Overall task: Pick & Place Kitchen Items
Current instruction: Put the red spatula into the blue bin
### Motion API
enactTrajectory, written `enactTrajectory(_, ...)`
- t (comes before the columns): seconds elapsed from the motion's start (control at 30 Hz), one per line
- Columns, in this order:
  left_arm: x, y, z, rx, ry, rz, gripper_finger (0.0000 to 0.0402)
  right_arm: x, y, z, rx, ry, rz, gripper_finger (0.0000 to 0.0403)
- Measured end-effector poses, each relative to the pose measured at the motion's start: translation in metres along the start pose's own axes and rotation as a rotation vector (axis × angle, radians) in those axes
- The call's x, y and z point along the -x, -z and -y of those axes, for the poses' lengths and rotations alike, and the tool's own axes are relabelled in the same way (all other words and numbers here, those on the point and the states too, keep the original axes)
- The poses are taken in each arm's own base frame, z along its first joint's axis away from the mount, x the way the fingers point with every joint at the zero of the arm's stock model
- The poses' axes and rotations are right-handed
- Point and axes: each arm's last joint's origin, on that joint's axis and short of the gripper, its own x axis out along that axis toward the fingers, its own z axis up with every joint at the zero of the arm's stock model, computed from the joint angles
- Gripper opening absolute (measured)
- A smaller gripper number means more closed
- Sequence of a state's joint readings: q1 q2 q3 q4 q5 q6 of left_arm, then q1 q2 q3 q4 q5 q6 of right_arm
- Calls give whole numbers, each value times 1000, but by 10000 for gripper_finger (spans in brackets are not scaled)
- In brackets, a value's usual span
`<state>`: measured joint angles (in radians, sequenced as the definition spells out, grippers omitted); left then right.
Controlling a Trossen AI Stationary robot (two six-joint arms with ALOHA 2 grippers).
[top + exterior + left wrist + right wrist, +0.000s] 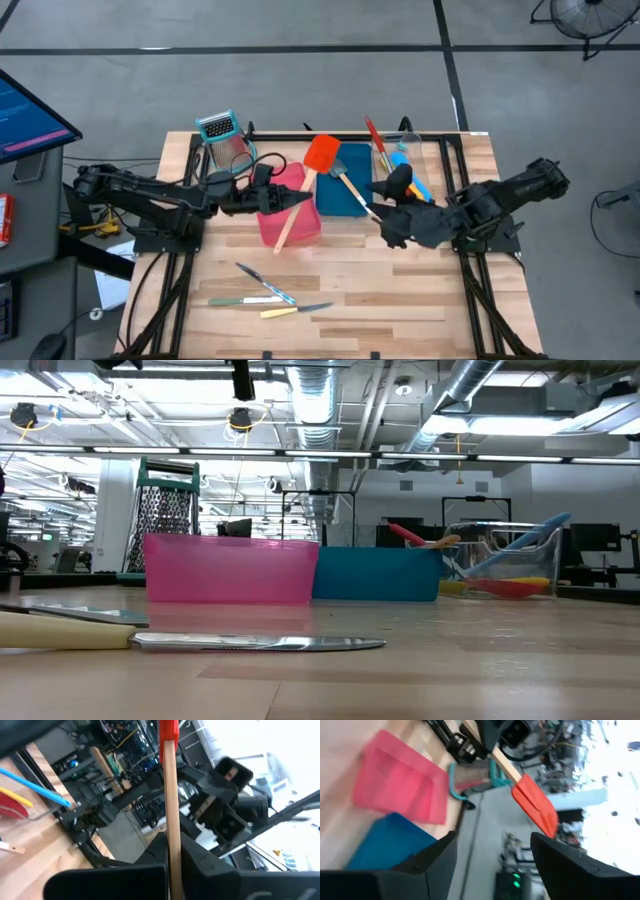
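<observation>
Nearest the table's front edge lie the slim knives [262, 296]: flat steel blades with pastel handles, thin and flush to the wood. They look light but slippery and hard to get under; I would take them across the handle, not the blade.

Farther in, the left gripper [297, 201] hangs above the pink tray [303, 231], its fingers [197, 857] clamped on the round wooden handle of the red spatula [321, 155]. The grip sits high on the stick, so the handle's tail reaches toward the table front and the red blade tilts back over the blue tray [343, 203]. Wood gives good friction; the stick is stiff and light, while the blade looks like soft silicone and would flex, so the handle is the place to hold.

Just to its right, the right gripper [388, 210] hovers with jaws spread and nothing between them, beside the grey spatula [348, 179], which lies in the blue tray. It has the same wooden stick, so it should handle alike.

Farthest back, the clear tray [437, 156] holds a long red spoon [376, 141] and blue and yellow spoons [412, 172], smooth glossy plastic, likely slick. Behind the pink tray, at the table's back edge, stands the teal-framed grater [222, 133].
</observation>
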<state>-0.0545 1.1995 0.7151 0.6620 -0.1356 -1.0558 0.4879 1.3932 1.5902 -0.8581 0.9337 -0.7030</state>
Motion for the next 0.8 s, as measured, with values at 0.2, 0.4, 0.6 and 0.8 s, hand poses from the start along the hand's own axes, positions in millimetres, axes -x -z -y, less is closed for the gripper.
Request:
enactTrajectory(0.2,-1,-5,-2,-5,-6,25,1,8,-13,-16,202,103,-76,255)
enactTrajectory(0.4,-1,-7,-3,-8,-10,32,1,4,-22,-28,299,204,-186,255)
enactTrajectory(0.6,-1,-7,-3,-22,-7,33,1,-3,-30,-38,398,227,-242,255)
enactTrajectory(0.8,-1,-7,-3,-67,-5,36,1,-1,-48,-28,271,304,-237,255)
